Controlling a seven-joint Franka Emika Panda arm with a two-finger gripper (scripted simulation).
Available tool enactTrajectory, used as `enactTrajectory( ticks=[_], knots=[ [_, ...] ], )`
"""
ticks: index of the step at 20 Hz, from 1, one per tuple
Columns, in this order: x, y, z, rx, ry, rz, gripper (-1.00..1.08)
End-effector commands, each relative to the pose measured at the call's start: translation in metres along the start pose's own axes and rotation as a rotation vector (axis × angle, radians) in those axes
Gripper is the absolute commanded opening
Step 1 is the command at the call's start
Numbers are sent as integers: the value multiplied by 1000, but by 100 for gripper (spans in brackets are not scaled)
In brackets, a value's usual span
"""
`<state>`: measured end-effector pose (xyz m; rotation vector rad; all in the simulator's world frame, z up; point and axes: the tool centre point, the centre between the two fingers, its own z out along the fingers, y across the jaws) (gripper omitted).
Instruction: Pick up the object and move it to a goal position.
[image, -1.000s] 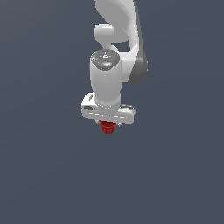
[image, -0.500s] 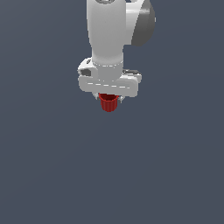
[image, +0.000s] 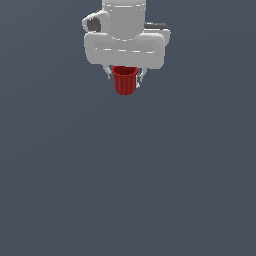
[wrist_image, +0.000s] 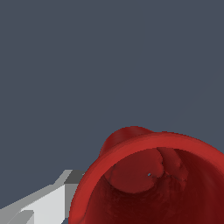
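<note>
Item: small red cup (image: 125, 82) — tapered, thicker rim, faintly ribbed sides. Position: hanging directly beneath the white claw (image: 125, 76), upright, rim uppermost and tucked against the underside of the claw's broad body. The cup is narrower than that body and sits near its middle in the exterior view.

Claw: closed on the cup — a pale fingertip (image: 108, 74) shows at either side of the rim, touching it.

Wrist view: the cup's open mouth (wrist_image: 153, 183) fills the lower part of the picture, its rough red interior visible; one white finger (wrist_image: 46, 201) lies just beside the rim's outer wall.

Surroundings: plain dark grey background on all sides; the cup touches nothing but the claw.
</note>
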<state>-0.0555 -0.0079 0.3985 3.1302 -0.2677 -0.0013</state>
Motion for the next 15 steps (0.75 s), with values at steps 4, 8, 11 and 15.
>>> enactTrajectory(
  ticks=[4,8,11,15],
  knots=[
    [-17,1,-44,0,0,0,-100],
    [-24,2,-64,0,1,0,-100],
    [-27,2,-73,0,1,0,-100],
    [-28,2,-77,0,1,0,-100]
  ],
)
